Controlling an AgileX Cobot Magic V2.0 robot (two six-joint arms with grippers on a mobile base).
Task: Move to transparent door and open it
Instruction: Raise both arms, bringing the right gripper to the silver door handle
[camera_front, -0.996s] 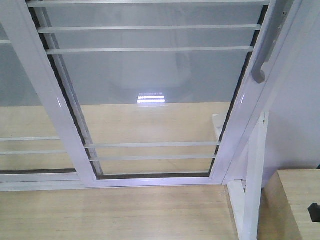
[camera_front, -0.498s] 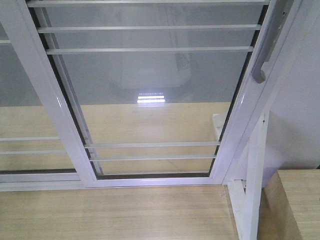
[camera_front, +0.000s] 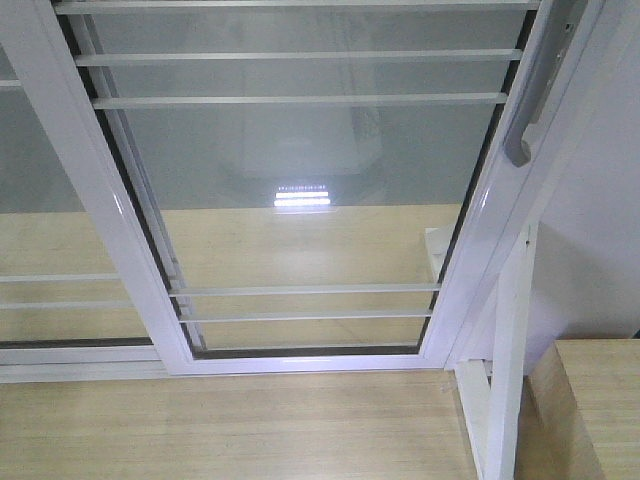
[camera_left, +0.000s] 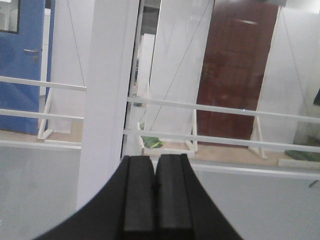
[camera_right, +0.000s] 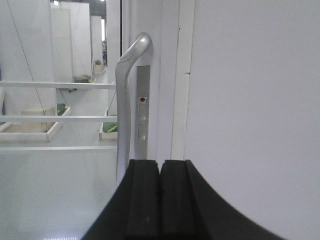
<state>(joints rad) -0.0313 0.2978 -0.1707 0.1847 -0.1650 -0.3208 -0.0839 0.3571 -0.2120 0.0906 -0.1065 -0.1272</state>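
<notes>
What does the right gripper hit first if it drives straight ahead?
The right gripper, shut, likely meets the white stile of the transparent door first, just right of the curved handle; depth unclear.

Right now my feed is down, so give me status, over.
Left claw and right claw shut, empty. Door looks closed. Handle ahead of right claw, not gripped; nothing between.
</notes>
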